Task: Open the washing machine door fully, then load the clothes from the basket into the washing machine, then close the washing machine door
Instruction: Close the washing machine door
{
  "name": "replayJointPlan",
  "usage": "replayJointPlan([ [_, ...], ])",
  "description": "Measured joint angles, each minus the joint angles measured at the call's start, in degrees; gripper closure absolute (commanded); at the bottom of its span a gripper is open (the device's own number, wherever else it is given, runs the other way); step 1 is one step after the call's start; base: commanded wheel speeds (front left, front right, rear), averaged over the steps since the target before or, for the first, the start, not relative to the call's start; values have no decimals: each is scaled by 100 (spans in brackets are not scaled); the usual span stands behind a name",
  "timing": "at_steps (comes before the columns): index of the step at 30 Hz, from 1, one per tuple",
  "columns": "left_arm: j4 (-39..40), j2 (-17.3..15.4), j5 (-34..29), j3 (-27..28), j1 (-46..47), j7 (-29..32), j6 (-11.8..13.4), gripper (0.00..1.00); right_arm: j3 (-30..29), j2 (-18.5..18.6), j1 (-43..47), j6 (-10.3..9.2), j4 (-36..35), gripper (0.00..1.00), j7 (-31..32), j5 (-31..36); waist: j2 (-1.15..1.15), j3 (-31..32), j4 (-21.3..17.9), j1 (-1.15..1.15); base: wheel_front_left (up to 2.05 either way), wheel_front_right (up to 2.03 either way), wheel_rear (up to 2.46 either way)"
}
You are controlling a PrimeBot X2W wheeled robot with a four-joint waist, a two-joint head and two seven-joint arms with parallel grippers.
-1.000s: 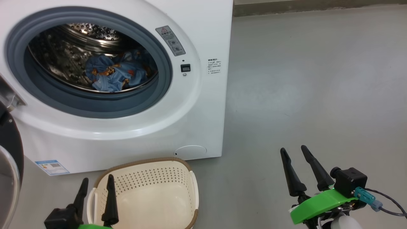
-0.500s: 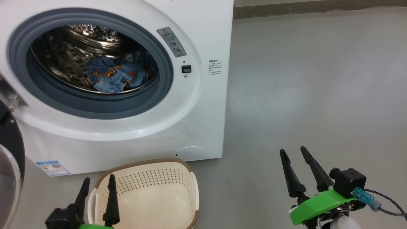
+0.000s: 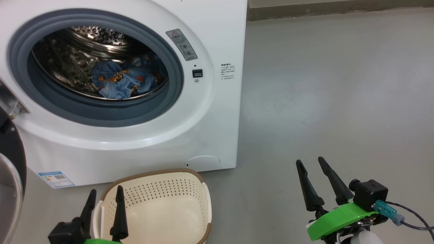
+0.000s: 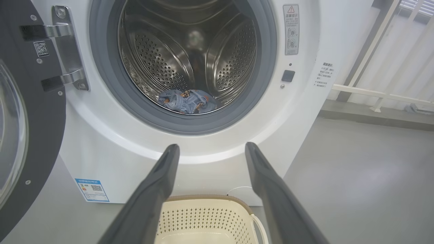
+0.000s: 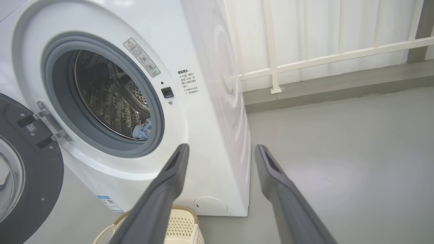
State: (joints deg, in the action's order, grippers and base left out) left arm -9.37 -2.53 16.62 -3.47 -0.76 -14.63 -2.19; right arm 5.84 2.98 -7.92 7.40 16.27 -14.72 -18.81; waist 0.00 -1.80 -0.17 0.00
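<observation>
Since the clothes (image 3: 122,81) lie inside the washing machine (image 3: 217,112) and the basket (image 3: 162,193) has nothing in it, I think shutting the washing machine door (image 3: 12,162) comes next. The left claw (image 3: 105,190) and the right claw (image 3: 309,161) are both spread wide and hold nothing. The door stands swung out at 9 o'clock from the left claw, so that arm is nearer. The right claw is well apart, at 3 o'clock.

The right gripper (image 3: 309,160) had two long, tapered black fingers (image 3: 309,189). Its green bracket (image 3: 335,220) carried a black camera (image 3: 371,194) and teal-plugged cable (image 3: 386,207).
</observation>
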Motion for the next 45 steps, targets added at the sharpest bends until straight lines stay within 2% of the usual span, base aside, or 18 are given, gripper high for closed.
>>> replayJointPlan([
  [20, 19, 0, -18, -44, -23, 0, -7, 0, 29, 0, 0, 0, 23, 0, 0, 0, 0, -51, 57, 0, -148, 148, 0],
  [45, 23, 0, -76, -46, -19, 0, -1, 0, 21, 0, -2, 0, 43, 0, 0, 0, 0, -94, 43, 0, -7, 7, 0],
])
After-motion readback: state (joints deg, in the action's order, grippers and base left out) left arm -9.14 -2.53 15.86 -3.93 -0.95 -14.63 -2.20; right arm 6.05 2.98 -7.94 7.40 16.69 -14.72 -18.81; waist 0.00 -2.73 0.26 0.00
